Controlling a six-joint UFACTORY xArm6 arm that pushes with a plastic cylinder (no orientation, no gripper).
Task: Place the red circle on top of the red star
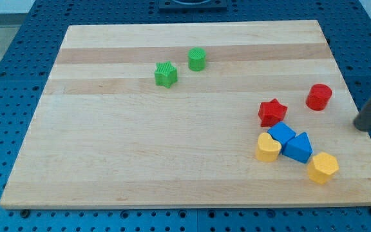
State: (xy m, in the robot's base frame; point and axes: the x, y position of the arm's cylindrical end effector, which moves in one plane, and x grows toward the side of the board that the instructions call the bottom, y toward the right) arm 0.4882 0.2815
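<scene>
A pale wooden counter (172,161) of glued planks lies on a blue perforated base (5,77); eight small blocks sit on it. The red circle (319,96) is a short upright cylinder with a flat round top, near the view's right edge; the red star (272,112) is a chunky star-shaped block, lying to the circle's left and slightly lower in the view, near it but apart, a strip of bare wood between them.

Counted by colour: two red, two green, two blue, two yellow. The green star (165,74) and the green circle (197,59) sit close together toward the view's top, well apart from the rest. Below the red star is a tight cluster: a blue cube (280,135) touching a blue triangle (299,147); a yellow heart (268,147) against the cube's left; a yellow hexagon (323,168) just beside the triangle at lower right.

The rod enters from the view's right edge as a dark slanted bar; my tip (361,127) rests on the counter to the right of the red circle and a little lower, not touching any block. There is no pincer here, only the bare rod, holding nothing.
</scene>
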